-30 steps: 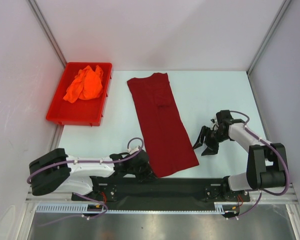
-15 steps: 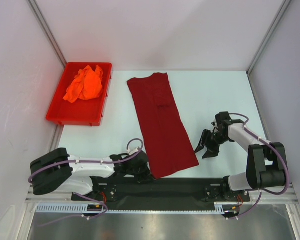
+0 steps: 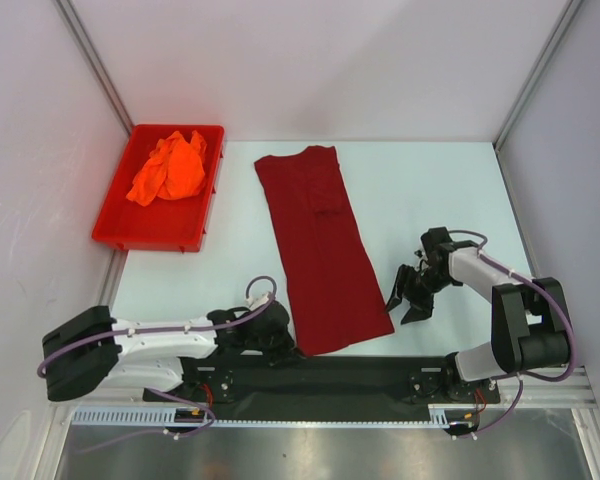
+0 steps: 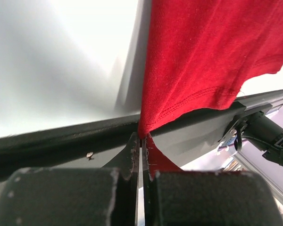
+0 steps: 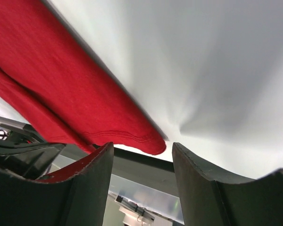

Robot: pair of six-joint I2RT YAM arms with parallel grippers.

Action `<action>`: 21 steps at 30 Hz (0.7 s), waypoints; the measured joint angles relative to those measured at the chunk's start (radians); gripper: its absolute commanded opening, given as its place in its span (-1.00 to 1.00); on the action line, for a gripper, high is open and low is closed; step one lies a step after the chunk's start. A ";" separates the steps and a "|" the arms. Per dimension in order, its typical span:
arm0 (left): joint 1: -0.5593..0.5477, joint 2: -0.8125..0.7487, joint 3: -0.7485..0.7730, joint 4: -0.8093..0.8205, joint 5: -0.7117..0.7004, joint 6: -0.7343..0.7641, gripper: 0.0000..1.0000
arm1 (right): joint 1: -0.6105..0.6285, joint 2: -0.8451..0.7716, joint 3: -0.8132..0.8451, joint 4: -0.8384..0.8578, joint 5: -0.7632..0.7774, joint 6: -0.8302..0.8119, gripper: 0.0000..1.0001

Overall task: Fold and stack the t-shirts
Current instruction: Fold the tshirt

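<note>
The maroon t-shirt [image 3: 320, 250] lies on the table as a long, narrow folded strip running from far to near. My left gripper [image 3: 283, 340] is at its near left corner and is shut on the hem there [image 4: 142, 139], with the cloth [image 4: 203, 56] rising from the closed tips. My right gripper [image 3: 407, 300] stands open just right of the shirt's near right corner. In the right wrist view that corner [image 5: 151, 145] lies just beyond the gap between the fingers [image 5: 141, 149], untouched. The orange t-shirt [image 3: 170, 168] sits crumpled in the bin.
A red plastic bin [image 3: 110, 235] stands at the far left of the table. A black mounting rail [image 3: 320, 375] runs along the near edge right under the shirt's hem. Enclosure walls and metal posts close in both sides and the back.
My left gripper has closed onto the shirt's near left corner. My right gripper has moved slightly nearer, toward the near right corner, and stays open.
</note>
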 measured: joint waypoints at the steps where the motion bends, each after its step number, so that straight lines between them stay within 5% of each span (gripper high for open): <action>1: 0.001 -0.015 -0.002 -0.011 -0.003 0.000 -0.99 | 0.007 -0.001 -0.006 0.002 -0.001 0.003 0.18; 15: 0.001 -0.177 -0.106 -0.111 -0.027 -0.028 -0.99 | 0.152 -0.028 -0.076 0.042 -0.014 0.062 0.12; 19: 0.001 -0.164 -0.104 -0.113 -0.029 -0.014 -0.29 | 0.190 -0.028 -0.097 0.066 -0.020 0.070 0.11; 21: 0.003 -0.148 -0.091 -0.120 -0.046 -0.005 -0.19 | 0.208 -0.028 -0.105 0.080 -0.022 0.072 0.12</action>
